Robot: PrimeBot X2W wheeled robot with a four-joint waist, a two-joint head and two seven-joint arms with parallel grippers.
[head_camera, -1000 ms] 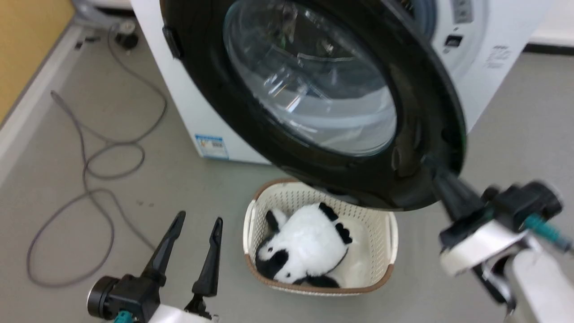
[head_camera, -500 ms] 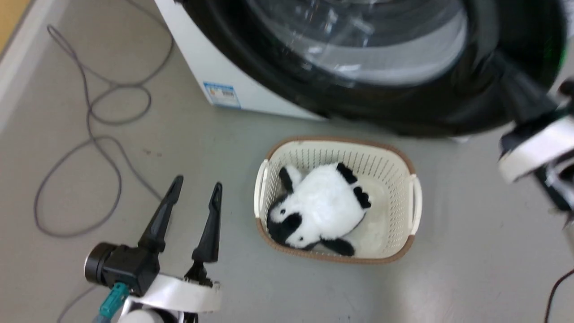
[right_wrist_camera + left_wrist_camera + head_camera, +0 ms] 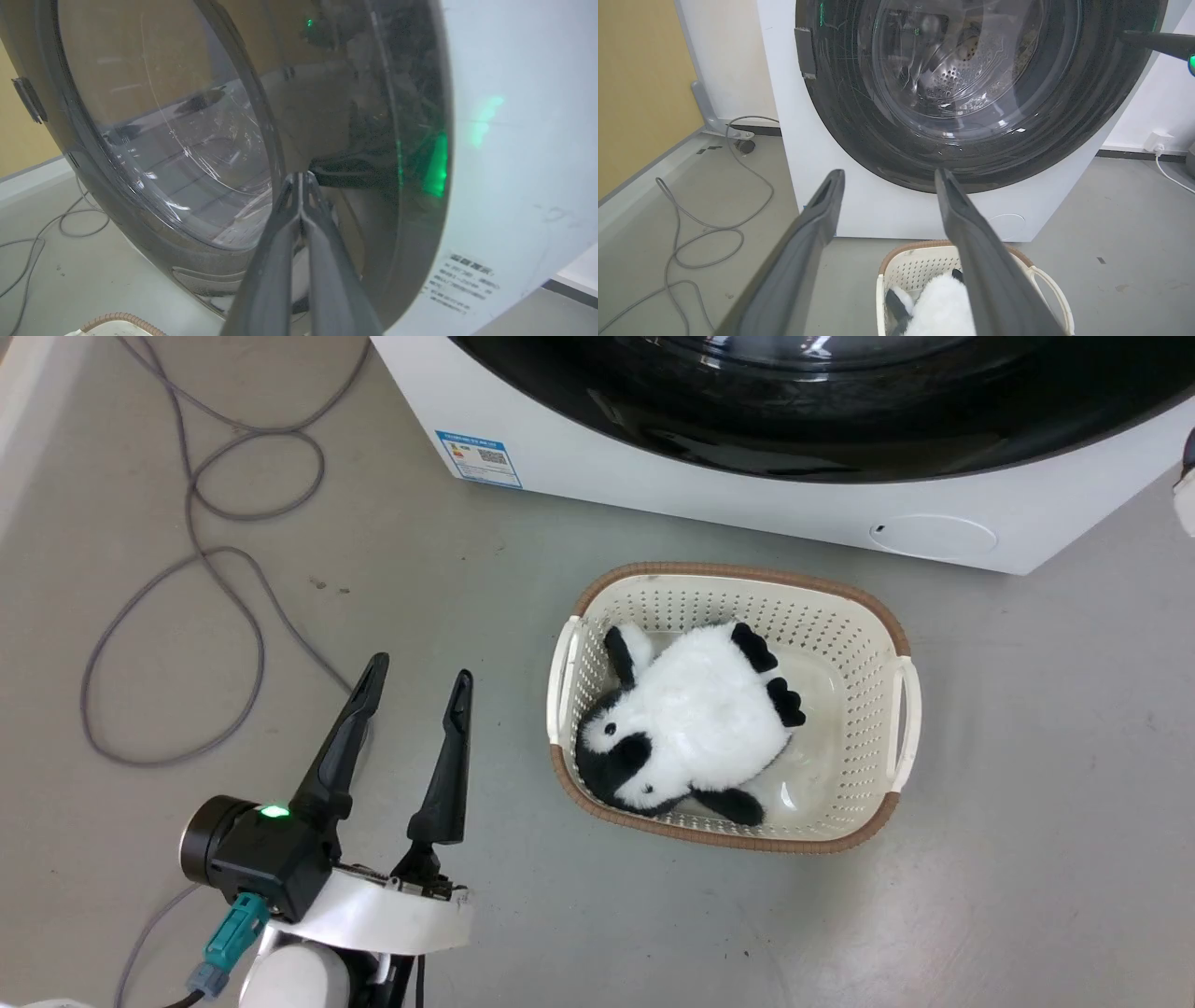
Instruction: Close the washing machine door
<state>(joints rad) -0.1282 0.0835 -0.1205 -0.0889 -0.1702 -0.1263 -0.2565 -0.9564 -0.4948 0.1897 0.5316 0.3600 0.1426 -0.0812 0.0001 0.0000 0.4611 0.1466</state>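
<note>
The washing machine door (image 3: 971,70), a round black frame with a domed glass, lies flat against the front of the white washing machine (image 3: 784,116); I see no gap, and I cannot tell if it is latched. In the head view its lower black rim (image 3: 700,420) runs along the top edge. My right gripper (image 3: 301,175) is shut on nothing, its tips against the door's (image 3: 163,116) dark frame near the right rim. One of its fingers (image 3: 1153,41) reaches in at the left wrist view's top right. My left gripper (image 3: 418,667) hangs open above the floor, left of the basket.
A cream laundry basket (image 3: 738,571) with a black-and-white plush toy (image 3: 691,728) stands on the grey floor in front of the machine. A grey cable (image 3: 187,523) loops across the floor on the left. A blue label (image 3: 478,457) and a round flap (image 3: 934,535) mark the machine's lower front.
The door has swung from standing ajar to lying against the machine's front, pushed by my right gripper. The head camera has shifted. My left arm has moved a little.
</note>
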